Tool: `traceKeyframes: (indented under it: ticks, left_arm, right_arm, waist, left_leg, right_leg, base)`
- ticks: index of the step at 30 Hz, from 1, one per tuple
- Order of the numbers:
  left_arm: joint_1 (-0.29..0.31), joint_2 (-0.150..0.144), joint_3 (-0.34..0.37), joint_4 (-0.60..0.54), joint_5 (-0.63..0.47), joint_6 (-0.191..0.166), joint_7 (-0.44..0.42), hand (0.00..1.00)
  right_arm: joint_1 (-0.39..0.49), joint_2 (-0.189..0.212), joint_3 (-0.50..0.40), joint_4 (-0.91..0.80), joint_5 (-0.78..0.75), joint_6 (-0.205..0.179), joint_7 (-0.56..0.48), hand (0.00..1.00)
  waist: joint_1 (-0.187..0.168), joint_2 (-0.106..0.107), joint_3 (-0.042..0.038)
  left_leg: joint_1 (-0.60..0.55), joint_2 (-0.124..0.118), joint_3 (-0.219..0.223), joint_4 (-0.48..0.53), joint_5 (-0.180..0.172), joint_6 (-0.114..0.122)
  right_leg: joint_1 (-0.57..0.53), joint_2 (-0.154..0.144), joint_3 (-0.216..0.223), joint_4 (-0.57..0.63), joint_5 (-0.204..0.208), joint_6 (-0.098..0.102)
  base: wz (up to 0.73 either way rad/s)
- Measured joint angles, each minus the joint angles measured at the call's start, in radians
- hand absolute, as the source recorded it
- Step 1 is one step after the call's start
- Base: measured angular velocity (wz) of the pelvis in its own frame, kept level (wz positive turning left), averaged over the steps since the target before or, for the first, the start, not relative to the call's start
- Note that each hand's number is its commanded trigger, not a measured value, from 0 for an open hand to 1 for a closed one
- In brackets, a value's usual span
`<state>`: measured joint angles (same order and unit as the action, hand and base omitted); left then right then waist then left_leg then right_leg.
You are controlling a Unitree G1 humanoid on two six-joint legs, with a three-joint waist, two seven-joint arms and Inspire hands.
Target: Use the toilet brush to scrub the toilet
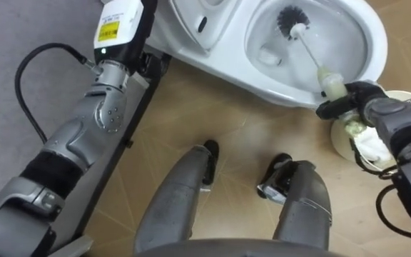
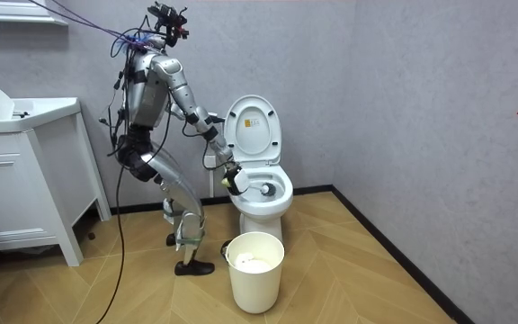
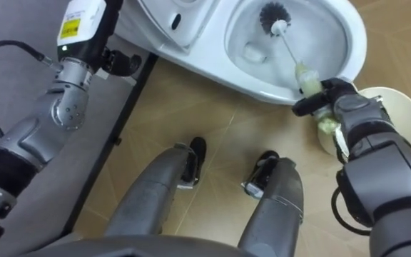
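Wood flooring ran under the toilet [image 1: 377,43], where the robot stood. Its right hand [image 1: 344,100] was curled round the toilet brush [image 1: 309,51] handle at the bowl's rim, with the bristles inside the bowl. A white bucket [image 2: 254,270] stood just beside.

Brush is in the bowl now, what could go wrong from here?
The right hand grips the toilet brush at the handle's end, over the rim of the toilet bowl; hard scrubbing may twist it loose. The white bucket stands close by the robot's feet; a step might tip it.
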<state>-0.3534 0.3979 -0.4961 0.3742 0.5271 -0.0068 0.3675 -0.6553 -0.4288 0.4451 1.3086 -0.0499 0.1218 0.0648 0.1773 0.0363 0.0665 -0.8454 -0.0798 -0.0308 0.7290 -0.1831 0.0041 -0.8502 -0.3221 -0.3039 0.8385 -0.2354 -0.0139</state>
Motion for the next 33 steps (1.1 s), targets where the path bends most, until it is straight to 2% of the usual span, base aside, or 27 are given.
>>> traceKeyframes:
  ticks: [3, 7, 11, 14, 18, 20, 24, 26, 29, 33]
  left_arm:
    - [-0.017, -0.005, -0.007, 0.022, 0.023, -0.004, 0.0, 0.0]
    - [-0.035, -0.004, -0.016, 0.045, 0.011, -0.022, 0.0, 0.0]
    - [-0.029, 0.02, -0.018, 0.047, -0.022, -0.034, -0.001, 0.0]
    - [-0.02, 0.043, -0.015, 0.047, -0.03, -0.048, 0.001, 0.0]
    - [-0.007, 0.078, -0.012, 0.047, -0.064, -0.084, 0.004, 0.0]
    - [-0.006, 0.089, -0.005, 0.047, -0.065, -0.105, 0.004, 0.0]
    - [-0.008, 0.092, 0.002, 0.08, -0.065, -0.148, 0.008, 0.0]
    - [-0.003, 0.094, 0.0, 0.094, -0.065, -0.162, 0.005, 0.0]
    - [-0.001, 0.095, 0.0, 0.117, -0.066, -0.185, -0.002, 0.0]
    - [-0.001, 0.092, 0.001, 0.121, -0.065, -0.191, -0.03, 0.0]
  right_arm:
    - [-0.027, 0.02, 0.031, 0.0, -0.196, 0.008, -0.006, 1.0]
    - [-0.056, 0.002, 0.116, -0.041, -0.47, 0.044, 0.011, 1.0]
    - [-0.069, -0.005, 0.213, -0.148, -0.614, 0.087, 0.045, 1.0]
    - [-0.075, -0.007, 0.234, -0.19, -0.697, 0.092, 0.07, 1.0]
    - [-0.07, -0.006, 0.241, -0.229, -0.73, 0.093, 0.082, 1.0]
    - [-0.069, -0.011, 0.241, -0.249, -0.735, 0.093, 0.088, 1.0]
    - [-0.046, -0.029, 0.243, -0.298, -0.743, 0.092, 0.093, 1.0]
    - [-0.022, -0.038, 0.25, -0.319, -0.751, 0.082, 0.097, 1.0]
    - [-0.003, -0.048, 0.25, -0.335, -0.748, 0.072, 0.114, 1.0]
    - [-0.006, -0.056, 0.253, -0.315, -0.731, 0.048, 0.122, 1.0]
  waist:
    - [0.018, 0.005, -0.0002]
    - [0.034, 0.004, 0.0007]
    - [0.05, 0.001, 0.0028]
    - [0.051, -0.004, 0.0058]
    - [0.047, -0.007, 0.0074]
    - [0.046, -0.016, 0.0127]
    - [0.043, -0.024, 0.0141]
    - [0.041, -0.025, 0.0137]
    - [0.037, -0.027, 0.0129]
    - [0.042, -0.037, 0.0116]
  left_leg:
    - [0.002, 0.0, -0.001, -0.006, 0.002, -0.004]
    - [0.009, 0.009, -0.001, -0.02, 0.004, -0.006]
    - [0.022, 0.034, 0.004, -0.031, 0.002, -0.019]
    - [0.035, 0.049, 0.002, -0.041, 0.004, -0.036]
    - [0.041, 0.059, -0.005, -0.044, 0.0, -0.046]
    - [0.043, 0.058, -0.009, -0.044, -0.001, -0.048]
    - [0.06, 0.06, -0.015, -0.042, -0.005, -0.05]
    - [0.08, 0.069, -0.017, -0.044, -0.012, -0.048]
    - [0.103, 0.068, -0.027, -0.055, -0.012, -0.048]
    - [0.127, 0.066, -0.018, -0.068, -0.012, -0.043]
  right_leg:
    - [-0.001, 0.001, -0.001, 0.0, -0.001, -0.001]
    - [0.001, 0.011, 0.0, -0.01, 0.001, -0.008]
    - [0.007, 0.038, -0.001, -0.027, 0.004, -0.024]
    - [0.019, 0.054, -0.001, -0.036, -0.001, -0.033]
    - [0.028, 0.064, -0.009, -0.038, -0.007, -0.045]
    - [0.03, 0.063, -0.012, -0.034, -0.01, -0.051]
    - [0.056, 0.067, -0.018, -0.042, -0.009, -0.054]
    - [0.087, 0.079, -0.027, -0.065, -0.007, -0.045]
    - [0.118, 0.084, -0.033, -0.088, 0.0, -0.036]
    - [0.136, 0.082, -0.029, -0.096, 0.005, -0.036]
  base:
    - [0.0]
    - [-0.05]
    - [-0.14]
    - [-0.06]
    - [-0.01]
    - [0.02]
    - [0.04]
    - [-0.06]
    - [0.0]
    - [-0.02]
